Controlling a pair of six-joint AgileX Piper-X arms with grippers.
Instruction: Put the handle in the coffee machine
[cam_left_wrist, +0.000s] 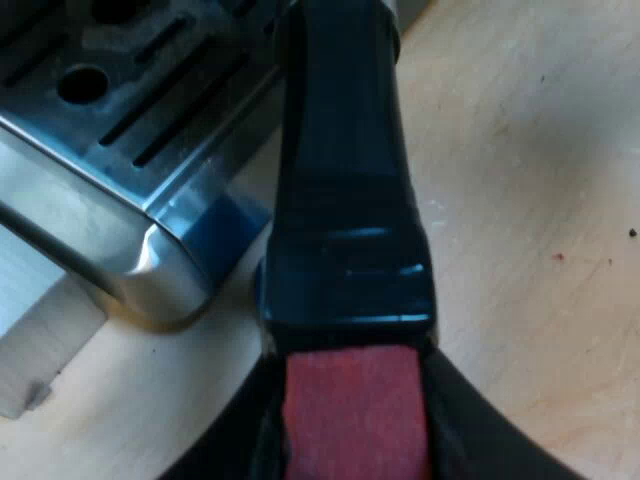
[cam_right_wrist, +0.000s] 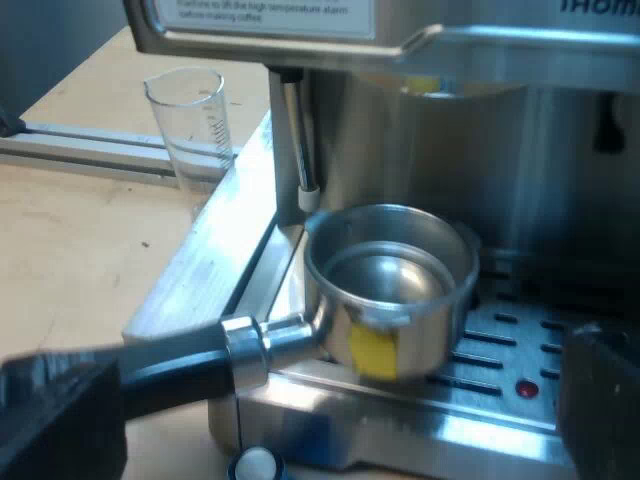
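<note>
The holder (cam_right_wrist: 390, 285) is held clear of the drip tray (cam_right_wrist: 500, 335), its metal basket upright and open upward, with a yellow tag (cam_right_wrist: 373, 352) on its wall. It lies ahead of the right gripper (cam_right_wrist: 330, 420), beyond the gap between the 2 fingers (cam_right_wrist: 55, 420), which are spread wide with nothing gripped. The dark handle (cam_left_wrist: 345, 200) runs straight out ahead of the left gripper (cam_left_wrist: 352, 440). Its red end (cam_left_wrist: 350, 410) is seated between the 2 jaws, which are clenched on it from both sides. Beyond those jaws, beside the handle, a corner of the drip tray is seen above the wooden table (cam_left_wrist: 530, 200).

Further ahead of the right jaws, the espresso machine (cam_right_wrist: 420, 130) rises behind and above the basket. A steam wand (cam_right_wrist: 297, 140) hangs just beside the basket's rim. A measuring glass (cam_right_wrist: 190, 125) stands on the table, well apart from the holder.

The step in hand is judged to be the approach: the basket is placed under the machine's front but not yet locked in. For the next move, the basket would likely have to be raised level until its rim meets the brew head, and the handle then swung sideways to lock. The wand should be cleared on the way, and the red end must not be allowed to slip during the twist.
</note>
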